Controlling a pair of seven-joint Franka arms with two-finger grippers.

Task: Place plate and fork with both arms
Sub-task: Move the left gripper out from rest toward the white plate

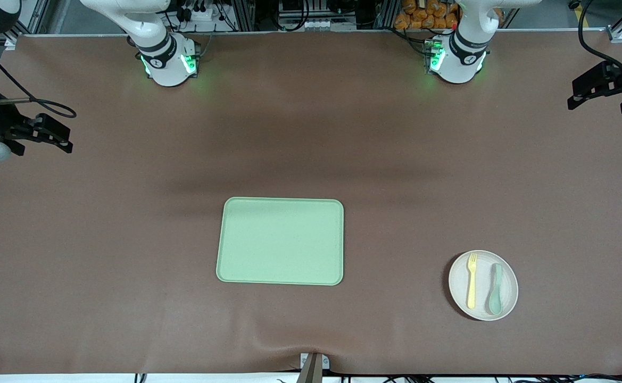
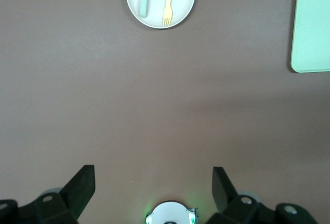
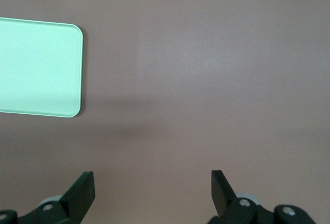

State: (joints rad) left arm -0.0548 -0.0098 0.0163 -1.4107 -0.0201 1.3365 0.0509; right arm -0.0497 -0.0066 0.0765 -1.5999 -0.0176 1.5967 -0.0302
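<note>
- Toward the left arm's end of the table (image 1: 103, 319), near the front camera, sits the plate (image 1: 506, 276), with the fork (image 1: 472, 282) and a teal spoon (image 1: 495, 291) lying side by side on it.
- At nine o'clock from the plate, well apart, lies a green tray (image 1: 280, 241).
- Left gripper (image 1: 603, 88) hangs at the table's edge, fingers spread, empty.
- Right gripper (image 1: 44, 135) waits likewise at its own end, released.

Bare table (image 1: 103, 266) all round the plate (image 1: 507, 306); fork (image 1: 471, 282) crowded only by the spoon (image 1: 495, 290) beside it.
</note>
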